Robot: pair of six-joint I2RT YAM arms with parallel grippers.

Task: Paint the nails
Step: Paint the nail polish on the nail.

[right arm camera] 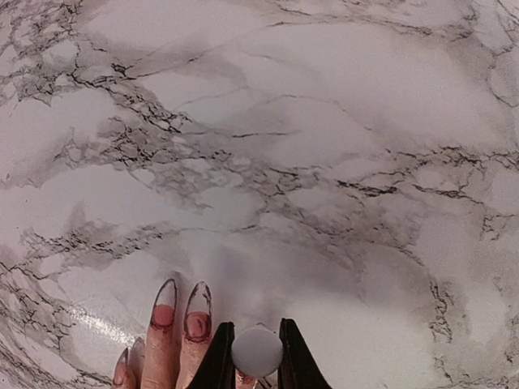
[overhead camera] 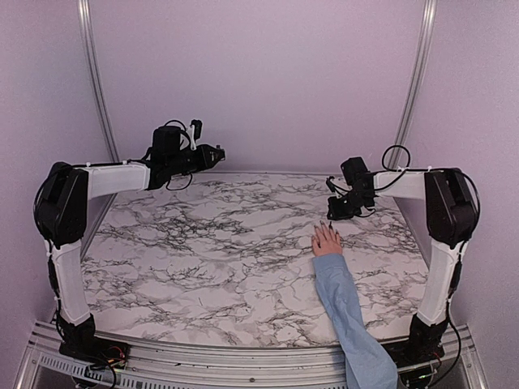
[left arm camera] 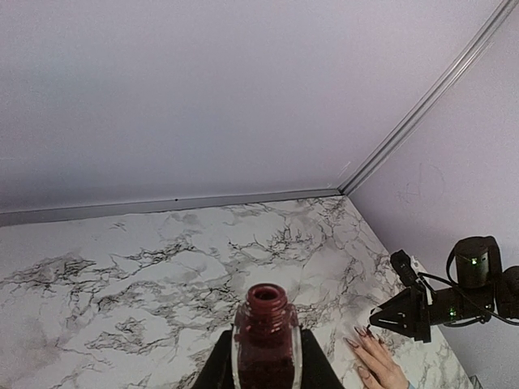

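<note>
A small pinkish hand [overhead camera: 327, 241] with a light-blue sleeve [overhead camera: 345, 304] lies flat on the marble table, right of centre. Its long nails [right arm camera: 199, 301] are outlined in dark, with red patches near their bases. My right gripper [right arm camera: 257, 353] hovers just over the fingertips, shut on a round pale grey cap [right arm camera: 257, 349]; a finger shows under it. The same gripper [overhead camera: 334, 212] sits at the hand's far end in the top view. My left gripper [left arm camera: 267, 366] is raised at the back left, shut on an open bottle [left arm camera: 267, 336] of dark red polish.
The marble tabletop [overhead camera: 211, 251] is bounded by lilac walls, with metal rails [overhead camera: 93, 73] in the back corners. In the left wrist view the right gripper [left arm camera: 409, 312] stands over the hand's nails [left arm camera: 362, 332].
</note>
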